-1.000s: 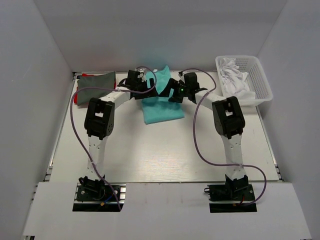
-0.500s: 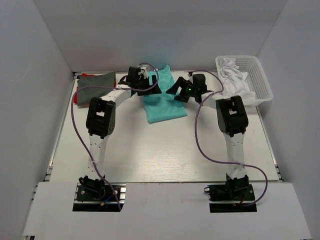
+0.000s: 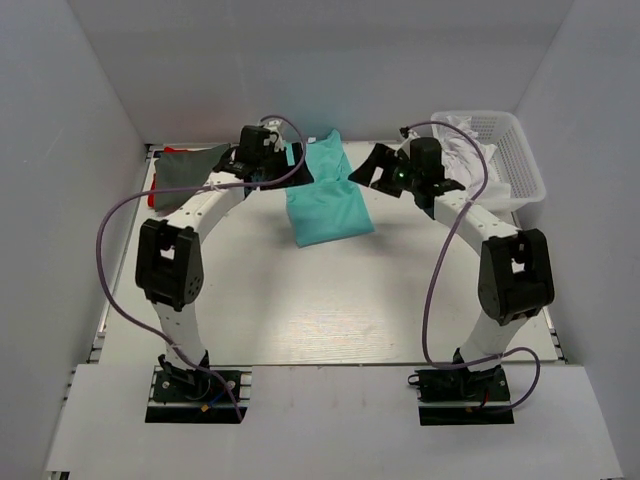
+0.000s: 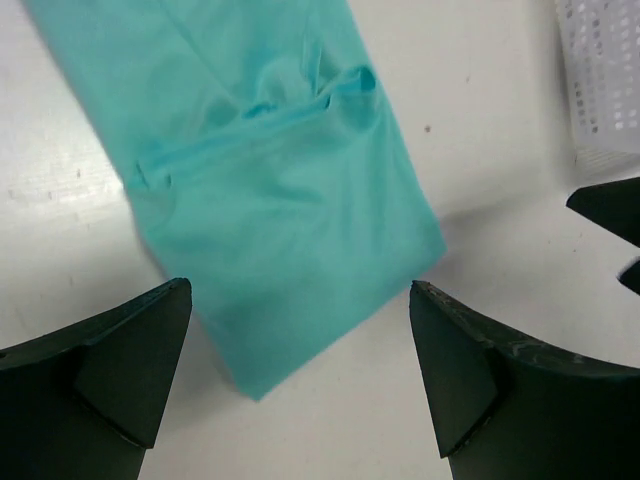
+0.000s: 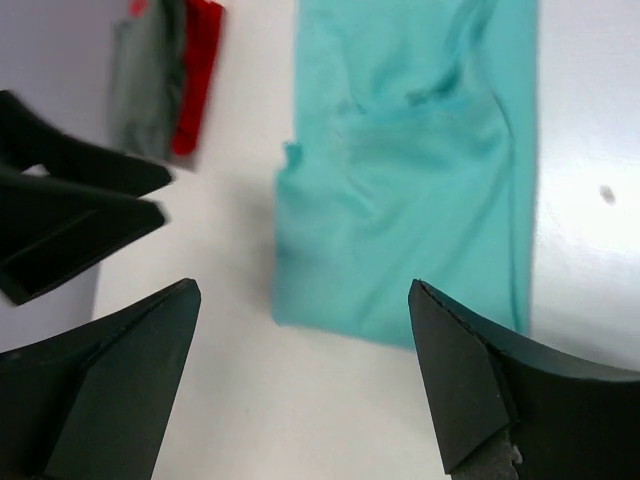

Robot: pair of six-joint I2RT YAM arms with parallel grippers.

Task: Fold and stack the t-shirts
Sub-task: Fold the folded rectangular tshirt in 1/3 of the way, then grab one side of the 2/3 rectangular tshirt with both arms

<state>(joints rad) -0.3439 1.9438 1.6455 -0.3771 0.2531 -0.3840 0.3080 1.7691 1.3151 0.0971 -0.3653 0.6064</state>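
A mint-teal t-shirt (image 3: 325, 195) lies flat on the table as a long folded strip, also seen in the left wrist view (image 4: 280, 190) and the right wrist view (image 5: 410, 190). A folded dark grey t-shirt (image 3: 185, 165) rests on a red t-shirt (image 3: 153, 198) at the back left; both show as grey (image 5: 145, 85) and red (image 5: 200, 70) in the right wrist view. My left gripper (image 3: 292, 168) (image 4: 300, 290) hovers open just left of the teal strip's far end. My right gripper (image 3: 372, 166) (image 5: 303, 287) hovers open to its right. Neither touches cloth.
A white lattice basket (image 3: 522, 165) (image 4: 600, 70) with white cloth (image 3: 465, 150) in it stands at the back right. White walls close in the table on three sides. The right gripper's fingers (image 4: 610, 205) show at the edge of the left wrist view.
Both grippers have risen away from the teal shirt, the right one also going a little to the right. The shirt still lies flat, as a strip about as long as before.
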